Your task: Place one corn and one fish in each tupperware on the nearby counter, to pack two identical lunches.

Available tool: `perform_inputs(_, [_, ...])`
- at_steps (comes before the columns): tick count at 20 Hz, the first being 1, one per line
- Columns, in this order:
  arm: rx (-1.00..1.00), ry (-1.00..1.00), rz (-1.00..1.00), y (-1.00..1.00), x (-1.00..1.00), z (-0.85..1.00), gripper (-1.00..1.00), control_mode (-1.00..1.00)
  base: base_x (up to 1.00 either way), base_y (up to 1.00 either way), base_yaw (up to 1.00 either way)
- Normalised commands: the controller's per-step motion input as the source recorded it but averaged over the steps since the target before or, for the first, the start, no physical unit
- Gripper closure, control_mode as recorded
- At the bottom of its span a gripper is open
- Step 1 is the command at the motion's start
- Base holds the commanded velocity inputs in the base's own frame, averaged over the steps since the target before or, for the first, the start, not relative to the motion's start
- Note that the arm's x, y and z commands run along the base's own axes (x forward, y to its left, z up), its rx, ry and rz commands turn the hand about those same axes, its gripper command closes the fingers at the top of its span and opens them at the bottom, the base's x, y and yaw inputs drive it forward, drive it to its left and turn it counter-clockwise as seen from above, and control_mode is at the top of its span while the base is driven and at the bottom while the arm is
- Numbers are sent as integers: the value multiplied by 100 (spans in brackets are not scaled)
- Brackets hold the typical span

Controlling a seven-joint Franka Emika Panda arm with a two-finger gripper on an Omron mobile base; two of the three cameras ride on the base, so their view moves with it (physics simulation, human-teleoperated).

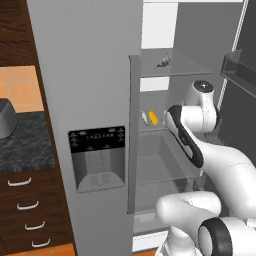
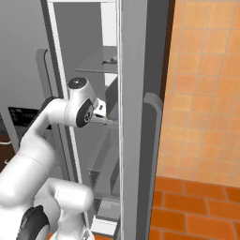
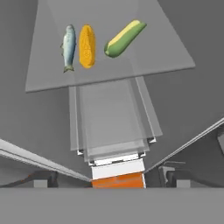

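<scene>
In the hand view a silvery fish (image 3: 68,47) lies on a glass fridge shelf (image 3: 144,65). A yellow corn (image 3: 87,46) lies right beside it. A second corn (image 3: 124,38), with a green end, lies at an angle a little apart. My gripper (image 3: 109,179) is held back from the shelf, fingertips wide apart and open, with nothing between them. From the left base view the corn (image 1: 153,118) shows on the middle shelf, just left of my forearm. The hand (image 2: 101,109) reaches into the open fridge. The tupperware is out of view.
The closed fridge door with the dispenser panel (image 1: 96,157) stands left of the arm. The open door (image 2: 140,117) is on its right. A small grey thing (image 1: 164,61) lies on the upper shelf. The black counter (image 1: 25,145) with a toaster (image 1: 5,119) is far left.
</scene>
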Motion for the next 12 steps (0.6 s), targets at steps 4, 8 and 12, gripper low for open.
perform_inputs(4, [7,1,-9,-21,97,-8,-100,-100,0,0,0])
perform_inputs(8, [12,5,0,-37,100,0,-100,-100,0,0,0])
perform_inputs(12, [4,4,0,-16,96,0,-100,-100,0,0,0])
